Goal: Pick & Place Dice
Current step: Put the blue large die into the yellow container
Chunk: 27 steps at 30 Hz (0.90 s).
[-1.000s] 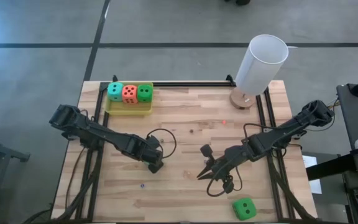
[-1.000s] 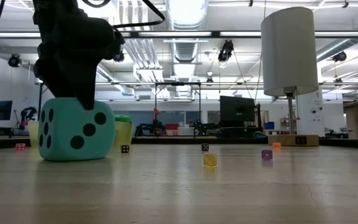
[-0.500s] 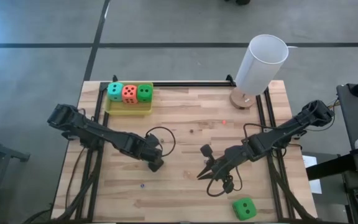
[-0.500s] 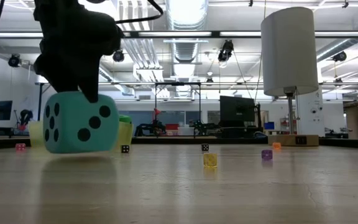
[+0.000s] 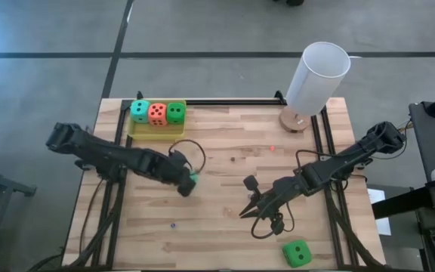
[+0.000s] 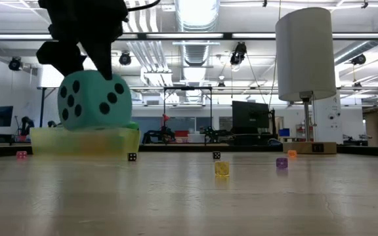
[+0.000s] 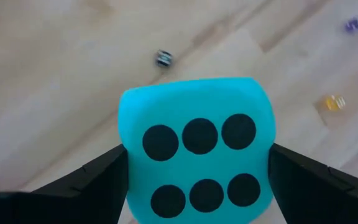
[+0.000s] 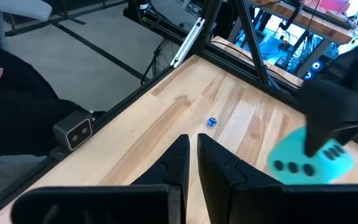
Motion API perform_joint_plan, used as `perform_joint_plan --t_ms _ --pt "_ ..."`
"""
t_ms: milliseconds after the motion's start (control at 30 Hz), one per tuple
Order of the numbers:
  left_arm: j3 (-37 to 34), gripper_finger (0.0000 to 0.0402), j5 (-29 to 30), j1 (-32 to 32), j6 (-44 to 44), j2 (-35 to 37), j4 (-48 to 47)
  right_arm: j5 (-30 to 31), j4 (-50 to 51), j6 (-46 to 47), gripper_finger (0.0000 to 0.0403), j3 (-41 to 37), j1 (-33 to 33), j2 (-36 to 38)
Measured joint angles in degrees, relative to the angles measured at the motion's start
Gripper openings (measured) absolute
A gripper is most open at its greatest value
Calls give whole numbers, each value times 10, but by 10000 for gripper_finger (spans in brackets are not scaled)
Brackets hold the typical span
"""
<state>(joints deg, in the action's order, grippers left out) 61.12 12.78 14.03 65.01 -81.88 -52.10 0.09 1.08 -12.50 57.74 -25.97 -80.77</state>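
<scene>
My left gripper (image 5: 188,183) is shut on a teal die (image 7: 197,149) and holds it above the middle of the table; in the low view the die (image 6: 94,99) hangs clear of the wood. At the far left, a translucent yellow tray (image 5: 136,133) holds a teal die (image 5: 140,111), an orange-red die (image 5: 157,113) and a green die (image 5: 175,112). Another green die (image 5: 297,252) lies near the front right edge. My right gripper (image 5: 245,213) hovers shut right of centre, holding nothing. My left gripper pinches the teal die between its two fingers (image 7: 98,180), one on each of two opposite side faces (image 7: 128,168). The fingers come from above, pointing steeply down. The die is lifted clear of the table and slightly tilted, its six-pip face turned up toward the wrist.
A white cylinder lamp (image 5: 317,75) on a wooden foot stands at the far right. Tiny dice lie scattered on the wood, among them a yellow one (image 6: 222,168) and a purple one (image 6: 281,162). Cables loop beside both arms.
My left gripper has risen and drawn a little toward the table's far edge, rolling slightly, after closing on the teal die. The die, which sat on the table a second ago, now hangs clear of it and tilted.
</scene>
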Motion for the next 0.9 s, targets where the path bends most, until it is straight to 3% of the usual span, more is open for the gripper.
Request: perform_joint_plan --t_ms 467,900 --pt "0 335 42 -181 -21 128 -133 0 0 0 28 0 0 0" --pt "0 335 140 -371 -43 147 -189 0 0 1 28 0 0 0"
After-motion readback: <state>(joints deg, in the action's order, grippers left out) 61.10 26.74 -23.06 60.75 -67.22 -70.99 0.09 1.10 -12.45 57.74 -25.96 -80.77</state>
